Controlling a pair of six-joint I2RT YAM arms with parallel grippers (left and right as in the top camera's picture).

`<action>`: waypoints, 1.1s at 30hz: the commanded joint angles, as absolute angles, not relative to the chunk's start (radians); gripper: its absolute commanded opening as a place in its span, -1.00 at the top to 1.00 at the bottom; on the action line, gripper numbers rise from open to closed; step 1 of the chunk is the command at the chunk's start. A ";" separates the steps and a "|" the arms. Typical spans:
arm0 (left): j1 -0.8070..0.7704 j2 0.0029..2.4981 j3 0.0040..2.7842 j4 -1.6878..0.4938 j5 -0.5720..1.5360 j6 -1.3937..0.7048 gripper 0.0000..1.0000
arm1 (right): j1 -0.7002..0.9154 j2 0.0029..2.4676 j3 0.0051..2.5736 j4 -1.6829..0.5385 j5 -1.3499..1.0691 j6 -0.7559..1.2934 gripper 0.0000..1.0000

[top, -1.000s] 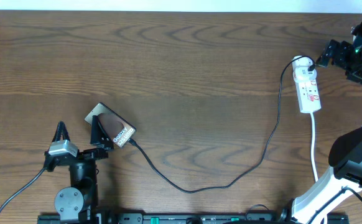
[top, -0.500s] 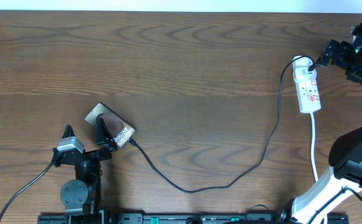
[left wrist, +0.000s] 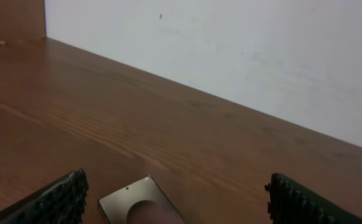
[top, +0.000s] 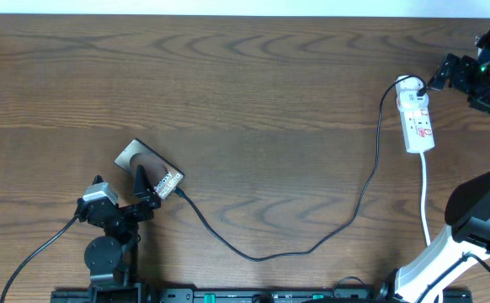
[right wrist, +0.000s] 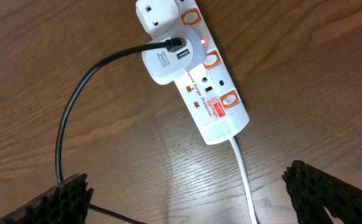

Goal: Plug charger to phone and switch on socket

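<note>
The phone (top: 148, 172) lies flat at the front left, with white lettering on its near end. Its top corner also shows in the left wrist view (left wrist: 140, 204). The charger cable (top: 312, 246) runs from a plug tip (top: 178, 193) at the phone's lower right end to a white adapter (right wrist: 165, 60) in the socket strip (top: 417, 118). A small red light (right wrist: 203, 42) glows on the strip (right wrist: 209, 87). My left gripper (top: 119, 188) is open and empty, just in front of the phone. My right gripper (top: 441, 76) is open and empty, above and right of the strip.
The strip's white cord (top: 425, 202) runs towards the front edge past the right arm's base (top: 481, 219). The black cable makes a wide loop over the table's middle front. A white wall (left wrist: 231, 50) stands behind the table's far edge.
My left arm has lowered towards the table and shifted a little to the right, its gripper still open. The right arm, phone and cable have not moved.
</note>
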State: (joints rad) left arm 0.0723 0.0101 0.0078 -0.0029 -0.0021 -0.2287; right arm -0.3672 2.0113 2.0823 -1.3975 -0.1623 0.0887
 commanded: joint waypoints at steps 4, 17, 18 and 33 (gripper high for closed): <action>0.078 0.001 0.004 -0.074 -0.008 -0.221 -0.81 | -0.369 2.012 2.093 -1.399 -0.159 0.101 -0.99; 0.078 0.001 0.004 -0.073 0.038 -0.112 -0.81 | -0.369 2.012 2.093 -1.399 -0.159 0.101 -0.99; 0.078 0.001 0.004 -0.072 0.051 -0.087 -0.81 | -0.369 2.012 2.093 -1.399 -0.159 0.101 -0.98; 0.078 0.001 0.005 -0.065 0.139 0.006 -0.81 | -0.369 2.012 2.093 -1.399 -0.159 0.100 -0.98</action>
